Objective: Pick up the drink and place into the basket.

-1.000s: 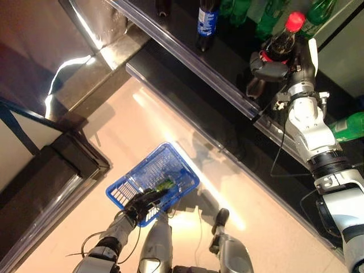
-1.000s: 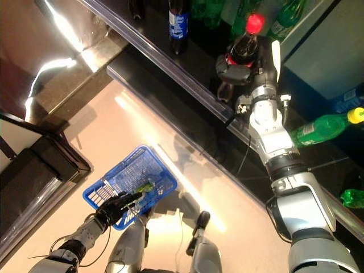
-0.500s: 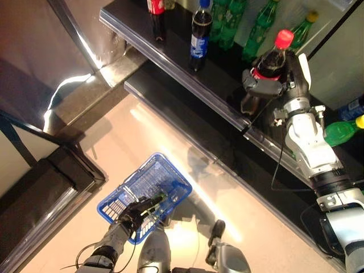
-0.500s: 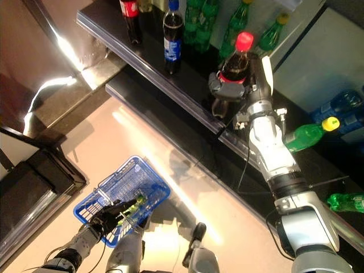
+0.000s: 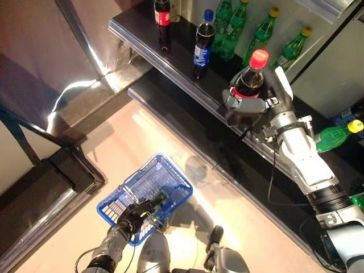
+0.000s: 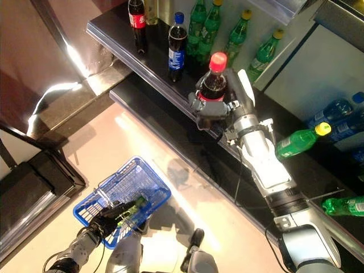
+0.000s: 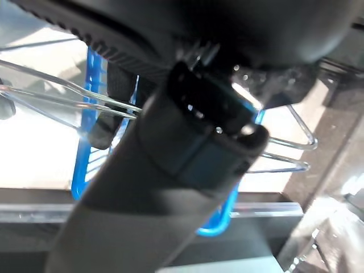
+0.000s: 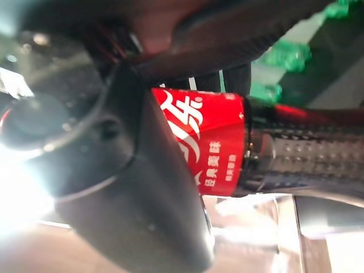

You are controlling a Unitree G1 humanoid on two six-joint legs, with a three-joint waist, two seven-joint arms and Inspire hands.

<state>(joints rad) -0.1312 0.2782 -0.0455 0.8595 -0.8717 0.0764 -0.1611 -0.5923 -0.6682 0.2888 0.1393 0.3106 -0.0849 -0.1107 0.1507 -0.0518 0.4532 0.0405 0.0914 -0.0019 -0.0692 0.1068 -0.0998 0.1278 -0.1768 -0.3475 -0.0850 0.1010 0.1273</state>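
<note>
Right hand (image 6: 219,108) wrapped round one cola bottle (image 6: 214,79), dark fingers curled about its body, thumb on the red label as seen in the right wrist view. Held upright just past the front edge of the shelf (image 5: 142,40), above the floor (image 5: 239,210), well apart from the basket (image 5: 142,190) and high over it. Left hand (image 5: 136,211) down at the basket's near rim, fingers closed on the wire handle (image 7: 45,99), carrying it.

By size, downward: one long black shelf, running away to the upper left; one blue plastic basket with an open grid, below and to the left of the shelf, something green (image 5: 163,199) lying inside, too small to make out. On the shelf, counted: four green bottles (image 6: 197,23) standing at the back, at least three of them with yellow caps; one dark bottle with a blue cap and blue label (image 5: 202,45) toward the front; one smaller dark bottle with a red label (image 6: 136,23) further left. Lower and to the right of the shelf: one green bottle with a yellow cap standing upright, blue bottles (image 6: 341,108) behind it, number unclear.

Held bottle: dark brown drink, round red cap (image 5: 259,57), red label with white lettering, narrow neck widening to a rounded shoulder.
</note>
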